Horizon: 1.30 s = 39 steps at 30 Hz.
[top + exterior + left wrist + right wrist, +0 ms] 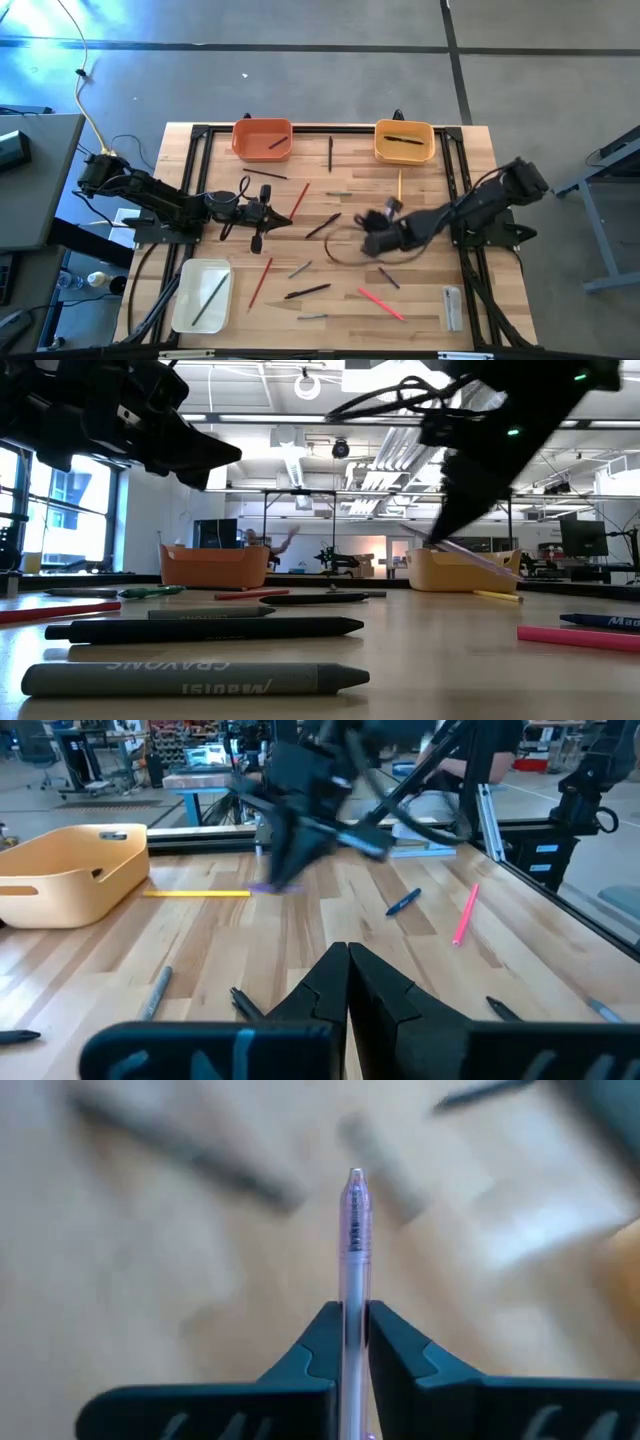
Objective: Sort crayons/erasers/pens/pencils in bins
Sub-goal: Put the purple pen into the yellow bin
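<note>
Right wrist view shows the right hand [352, 1325] clenched on a clear purple-tinted pen [354, 1230], its two fingers pressed against the barrel from both sides, the tip sticking out past them above the blurred table [150, 1260]. In the high view this hand [372, 238] hangs over the middle of the table, on the near side of the yellow-orange bin [404, 141] and well apart from it. That bin holds one dark pen [403, 140]. A yellow pencil [399, 184] lies just beside the bin, between it and the right hand.

The orange bin [262, 139] stands along the same far edge as the yellow-orange bin, off to its left, with a dark stick in it. The white bin [201, 295] sits far from the yellow-orange bin, at the opposite near corner, also with a dark stick inside.

The left hand [262, 216] is clenched on nothing, fingers pressed together, hovering below the orange bin. Red pencils, dark pens and grey crayons lie scattered over the table between the bins.
</note>
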### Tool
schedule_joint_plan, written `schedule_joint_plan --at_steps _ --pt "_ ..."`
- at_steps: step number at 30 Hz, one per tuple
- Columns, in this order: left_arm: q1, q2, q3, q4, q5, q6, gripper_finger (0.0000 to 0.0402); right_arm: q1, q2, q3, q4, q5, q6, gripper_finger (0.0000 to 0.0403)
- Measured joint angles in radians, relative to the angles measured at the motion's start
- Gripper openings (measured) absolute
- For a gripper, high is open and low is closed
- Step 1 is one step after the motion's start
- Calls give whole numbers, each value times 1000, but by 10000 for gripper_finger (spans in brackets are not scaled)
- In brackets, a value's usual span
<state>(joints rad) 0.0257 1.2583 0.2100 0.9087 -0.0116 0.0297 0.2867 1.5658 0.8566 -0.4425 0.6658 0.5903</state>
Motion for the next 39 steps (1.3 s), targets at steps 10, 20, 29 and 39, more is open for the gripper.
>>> schedule_joint_plan --at_steps 10,20,29,39 --pt "0 0 0 0 0 1 0 -342 0 46 64 134 -454 12" --pt "0 0 0 0 0 8 0 -696 -1 50 111 150 -756 12" --pt "0 0 0 0 0 8 0 -922 -2 -39 334 -145 -994 12" --pt "0 0 0 0 0 8 0 -1007 -2 -56 323 -251 -1018 12"
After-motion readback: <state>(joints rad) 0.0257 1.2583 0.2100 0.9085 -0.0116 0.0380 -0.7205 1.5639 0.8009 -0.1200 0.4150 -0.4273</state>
